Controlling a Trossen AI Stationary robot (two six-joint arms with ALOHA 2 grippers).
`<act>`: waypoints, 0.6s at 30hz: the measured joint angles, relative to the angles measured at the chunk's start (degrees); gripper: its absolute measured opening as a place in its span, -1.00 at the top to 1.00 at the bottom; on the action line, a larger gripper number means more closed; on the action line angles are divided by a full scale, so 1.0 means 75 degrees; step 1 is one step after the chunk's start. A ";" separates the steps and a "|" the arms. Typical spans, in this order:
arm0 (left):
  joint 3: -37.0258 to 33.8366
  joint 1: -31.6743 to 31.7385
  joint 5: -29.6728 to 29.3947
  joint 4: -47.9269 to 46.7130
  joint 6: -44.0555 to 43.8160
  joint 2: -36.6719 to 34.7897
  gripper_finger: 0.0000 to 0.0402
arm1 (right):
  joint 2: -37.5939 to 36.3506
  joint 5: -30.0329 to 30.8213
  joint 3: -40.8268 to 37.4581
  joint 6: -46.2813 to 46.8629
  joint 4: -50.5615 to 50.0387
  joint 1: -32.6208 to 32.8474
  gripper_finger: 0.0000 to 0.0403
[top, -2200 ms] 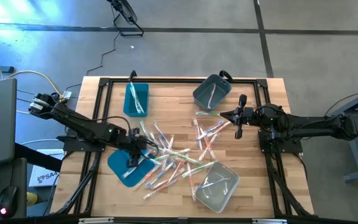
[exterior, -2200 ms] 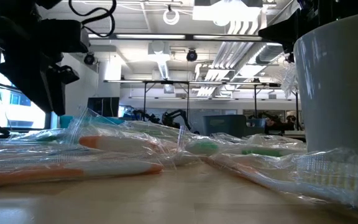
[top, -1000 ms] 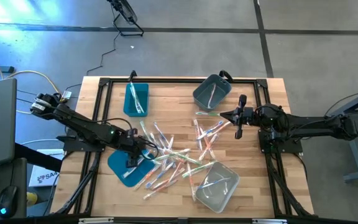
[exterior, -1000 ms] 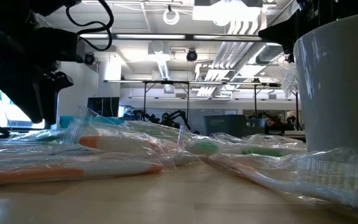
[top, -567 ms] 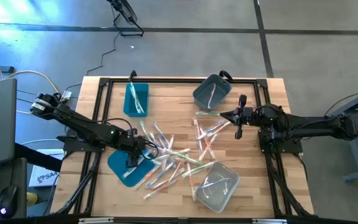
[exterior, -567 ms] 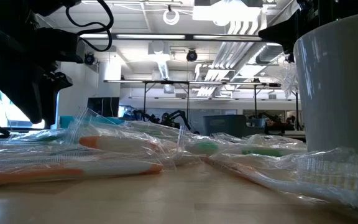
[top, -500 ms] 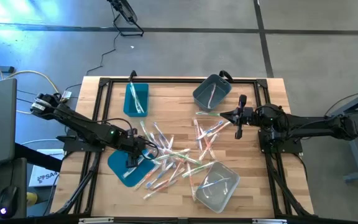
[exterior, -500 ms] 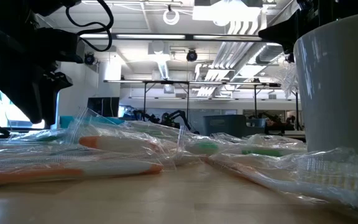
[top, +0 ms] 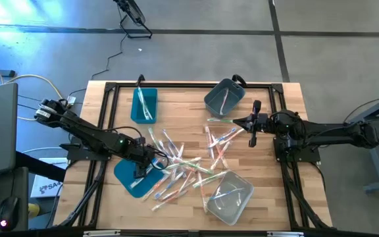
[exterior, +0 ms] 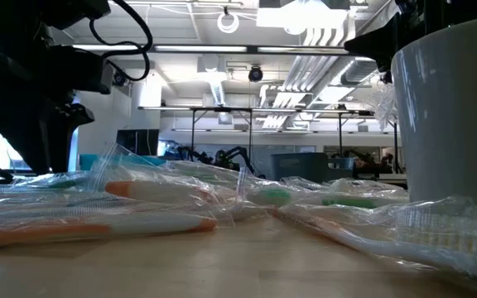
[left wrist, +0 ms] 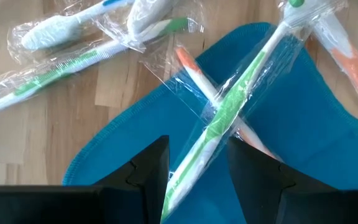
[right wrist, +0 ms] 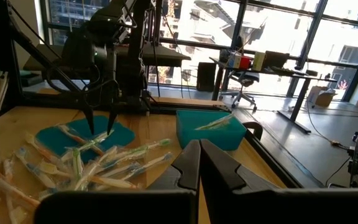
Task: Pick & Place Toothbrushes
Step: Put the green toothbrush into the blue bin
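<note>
Left wrist view is showing the left hand (left wrist: 197,165) hovering, fingers apart, straddling a green toothbrush (left wrist: 229,112) (lying diagonally on the teal cloth (left wrist: 291,124)).

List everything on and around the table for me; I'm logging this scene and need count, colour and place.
toothbrushes: dozens, wrapped, green, orange and blue parts, scattered mid-table; a few in the bins.
teal bin: one, far left of the table.
grey bin: one, far right of centre.
clear bin: one, near right.
teal cloth: one, flat, near left, green toothbrush across it.
table: one, wooden.
left tool: dark, open, straddling the green toothbrush over the cloth.
right tool: dark, shut, hanging by the grey bin.
</note>
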 joint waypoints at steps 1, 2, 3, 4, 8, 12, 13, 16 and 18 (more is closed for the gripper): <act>0.0000 0.0000 -0.0001 0.0003 0.0000 0.0000 0.22 | -0.0003 0.0000 0.0000 0.0000 0.0000 -0.0001 0.99; 0.0000 0.0000 -0.0001 0.0002 0.0000 0.0000 0.22 | -0.0003 0.0000 0.0000 0.0000 0.0000 -0.0002 0.99; 0.0000 0.0000 -0.0001 0.0000 0.0000 0.0000 0.22 | -0.0002 0.0000 0.0000 0.0000 0.0000 0.0000 0.99; 0.0000 0.0000 -0.0001 0.0002 0.0000 0.0000 0.22 | -0.0001 0.0000 0.0000 0.0000 0.0000 -0.0001 0.99; 0.0000 0.0000 -0.0001 0.0003 0.0000 0.0000 0.22 | 0.0000 0.0000 0.0000 0.0000 0.0000 0.0000 0.99; 0.0000 0.0000 -0.0001 0.0003 0.0000 0.0000 0.22 | -0.0001 0.0000 0.0000 -0.0002 -0.0012 -0.0001 0.99; 0.0000 0.0000 -0.0001 0.0003 -0.0003 0.0000 0.22 | 0.0000 0.0000 0.0000 0.0000 -0.0016 -0.0001 0.99; 0.0000 0.0000 -0.0002 0.0002 -0.0003 0.0000 0.22 | -0.0002 0.0000 0.0000 0.0000 -0.0017 -0.0003 0.99; 0.0000 0.0000 -0.0003 0.0000 -0.0003 0.0000 0.22 | -0.0003 0.0000 0.0000 0.0052 -0.0016 0.0000 0.99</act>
